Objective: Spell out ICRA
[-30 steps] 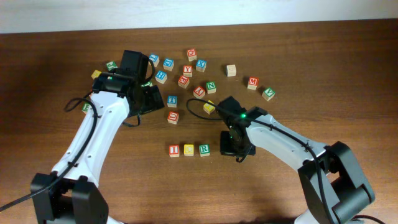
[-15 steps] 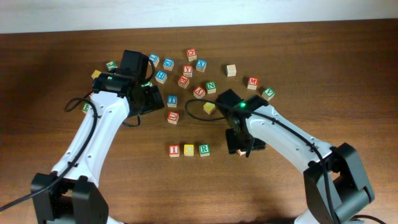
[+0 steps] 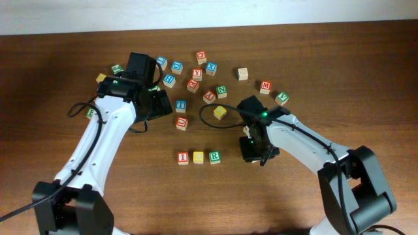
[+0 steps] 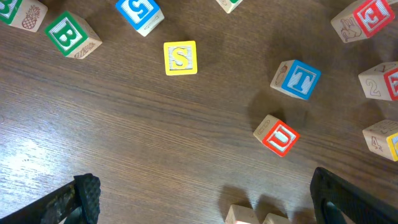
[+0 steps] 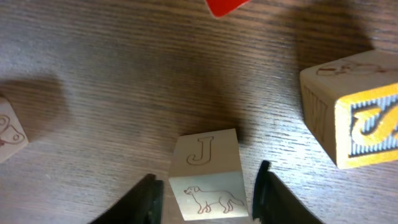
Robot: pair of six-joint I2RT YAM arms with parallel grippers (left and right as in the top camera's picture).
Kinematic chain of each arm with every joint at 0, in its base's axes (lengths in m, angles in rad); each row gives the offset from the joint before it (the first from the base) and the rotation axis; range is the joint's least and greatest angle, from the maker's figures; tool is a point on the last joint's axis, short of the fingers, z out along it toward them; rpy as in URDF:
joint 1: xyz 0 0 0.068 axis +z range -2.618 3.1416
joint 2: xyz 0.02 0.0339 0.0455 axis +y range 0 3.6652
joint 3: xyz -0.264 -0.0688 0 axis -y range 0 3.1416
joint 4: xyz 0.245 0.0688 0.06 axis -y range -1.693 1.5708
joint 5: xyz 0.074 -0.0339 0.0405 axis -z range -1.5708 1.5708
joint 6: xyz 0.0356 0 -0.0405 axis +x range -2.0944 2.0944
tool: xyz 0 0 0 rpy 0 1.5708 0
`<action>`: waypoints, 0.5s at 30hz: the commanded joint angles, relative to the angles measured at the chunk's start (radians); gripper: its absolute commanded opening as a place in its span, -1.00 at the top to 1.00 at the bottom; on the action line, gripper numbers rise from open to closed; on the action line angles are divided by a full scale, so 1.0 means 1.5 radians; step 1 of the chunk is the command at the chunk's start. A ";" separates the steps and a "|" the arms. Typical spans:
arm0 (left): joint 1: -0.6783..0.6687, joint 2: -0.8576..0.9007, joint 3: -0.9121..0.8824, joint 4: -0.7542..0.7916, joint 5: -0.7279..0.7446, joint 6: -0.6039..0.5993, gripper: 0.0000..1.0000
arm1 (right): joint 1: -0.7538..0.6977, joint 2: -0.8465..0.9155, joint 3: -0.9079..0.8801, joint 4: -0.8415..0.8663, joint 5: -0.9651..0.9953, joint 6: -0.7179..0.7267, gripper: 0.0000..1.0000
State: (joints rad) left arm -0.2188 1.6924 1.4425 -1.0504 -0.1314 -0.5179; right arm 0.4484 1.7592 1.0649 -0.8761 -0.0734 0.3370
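— Where does the J block (image 5: 204, 152) sit relative to the right gripper (image 5: 207, 179)?

— Right between its two fingers (image 5: 148, 200), on the table (image 5: 93, 81). The jaws stand apart, with a sliver of wood showing on each side of the block, so neither finger seems to touch it. Its top carries a dog drawing, and the side facing the wrist camera reads J.

— And from overhead?

— That block is hidden under the gripper's body. The gripper hangs to the right of the R block (image 3: 214, 156), apart from it. R ends a short row: the I block (image 3: 183, 157), then a yellow block (image 3: 198, 157) whose letter is too small to read, then R, all just beside one another.

— What else is cut off?

— In the right wrist view a yellow-edged block (image 5: 348, 118) sits to the right, its curved letter sliced by the frame edge. A red corner (image 5: 227, 5) pokes in at the top, and a pale block (image 5: 9, 134) shows at the left edge.

— The left gripper (image 4: 204, 186)?

— Spread wide, holding nothing, over bare wood near the U block (image 4: 277, 135), T block (image 4: 296, 79) and S block (image 4: 180, 57).
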 commanded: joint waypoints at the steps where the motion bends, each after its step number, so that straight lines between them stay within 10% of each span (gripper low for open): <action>1: -0.001 -0.006 0.007 0.001 -0.003 -0.008 -0.98 | 0.002 0.002 -0.019 0.010 -0.004 0.008 0.26; 15: -0.001 -0.006 0.007 0.001 -0.003 -0.008 -0.98 | -0.102 0.002 -0.024 0.049 -0.268 -0.070 0.56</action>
State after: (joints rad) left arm -0.2188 1.6924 1.4425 -1.0504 -0.1314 -0.5179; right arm 0.3431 1.7592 1.0309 -0.8062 -0.2829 0.3271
